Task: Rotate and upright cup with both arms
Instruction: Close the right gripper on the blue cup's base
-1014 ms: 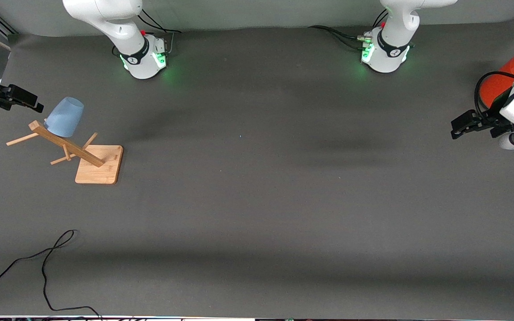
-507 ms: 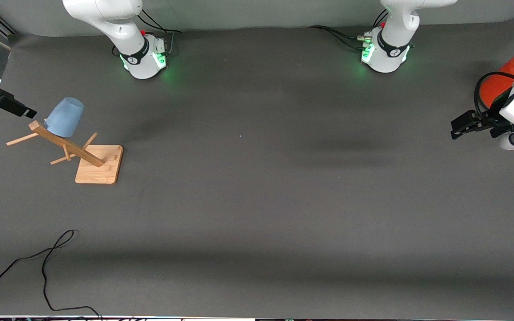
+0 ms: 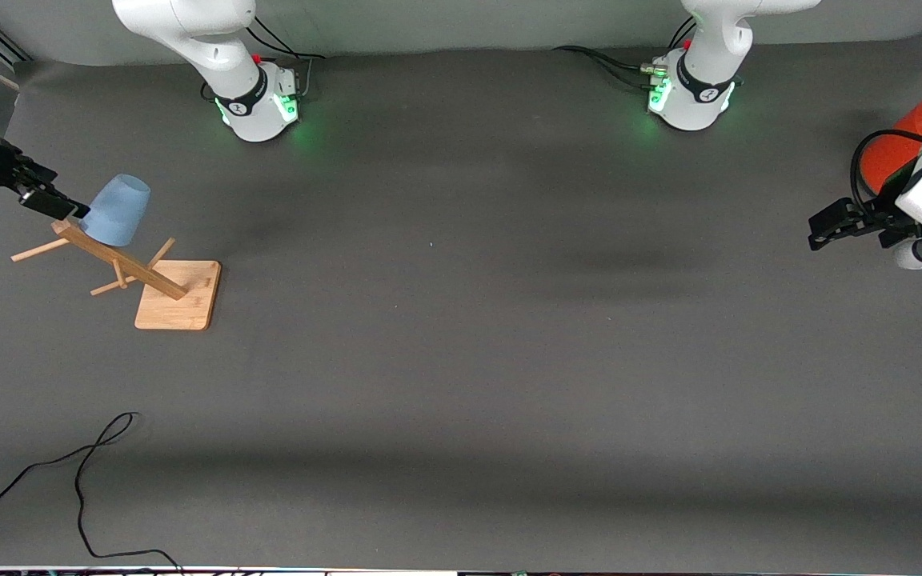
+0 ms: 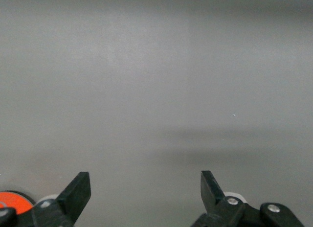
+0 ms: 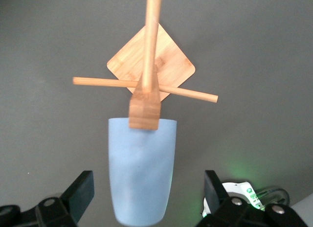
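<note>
The light-blue cup (image 3: 115,212) hangs mouth-down and tilted on the top of a wooden rack (image 3: 177,298) toward the right arm's end of the table. My right gripper (image 3: 51,203) is level with the cup's closed end and is open. In the right wrist view the cup (image 5: 142,163) lies between its two fingers with a gap on each side, and the right gripper (image 5: 146,185) touches nothing. My left gripper (image 3: 823,227) waits open over the left arm's end of the table. In its own view the left gripper (image 4: 145,187) holds nothing.
The rack's square base (image 5: 151,65) and side pegs (image 5: 105,81) spread out below the cup. An orange canister (image 3: 901,142) stands beside the left gripper. A black cable (image 3: 81,468) lies on the grey mat close to the front camera.
The right gripper has swung in toward the cup and now stands at its closed end. Cup, rack and left arm have not moved.
</note>
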Robot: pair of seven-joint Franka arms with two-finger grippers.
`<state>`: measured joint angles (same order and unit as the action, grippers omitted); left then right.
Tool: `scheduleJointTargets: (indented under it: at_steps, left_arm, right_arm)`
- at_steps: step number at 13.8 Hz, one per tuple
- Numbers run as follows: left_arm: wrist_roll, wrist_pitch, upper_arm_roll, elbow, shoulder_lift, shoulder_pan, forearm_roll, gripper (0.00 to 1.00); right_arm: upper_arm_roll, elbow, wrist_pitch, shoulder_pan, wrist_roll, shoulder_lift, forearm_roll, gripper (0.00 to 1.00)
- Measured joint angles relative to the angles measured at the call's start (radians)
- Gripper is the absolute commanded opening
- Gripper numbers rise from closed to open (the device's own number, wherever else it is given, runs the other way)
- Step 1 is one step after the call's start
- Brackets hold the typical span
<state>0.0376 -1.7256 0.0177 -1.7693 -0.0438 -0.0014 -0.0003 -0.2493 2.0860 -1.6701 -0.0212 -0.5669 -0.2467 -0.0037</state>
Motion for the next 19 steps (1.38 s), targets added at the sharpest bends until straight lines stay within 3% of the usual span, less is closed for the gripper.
scheduleJointTargets:
  at_steps: [4,10,14,17,19]
  left_arm:
    - [0.000,-0.002,-0.006,0.002,0.016,0.004,0.000,1.00]
    - [0.000,-0.050,-0.009,0.024,0.056,0.006,0.000,1.00]
    - [0.001,-0.051,-0.013,0.073,0.061,0.034,0.001,1.00]
    - [-0.003,-0.049,-0.015,0.091,0.061,0.082,0.000,1.00]
    - [-0.003,-0.048,-0.014,0.091,0.063,0.087,0.001,1.00]
  right_arm:
    - [-0.006,0.108,-0.087,-0.001,-0.001,-0.002,0.009,1.00]
    - [-0.006,0.165,-0.141,-0.001,-0.005,-0.004,0.014,1.00]
    - [-0.006,0.178,-0.167,-0.002,-0.009,-0.003,0.034,0.50]
    - [-0.006,0.179,-0.173,-0.004,-0.009,-0.002,0.039,0.37]
    - [-0.006,0.179,-0.174,-0.004,-0.010,-0.002,0.040,0.37]
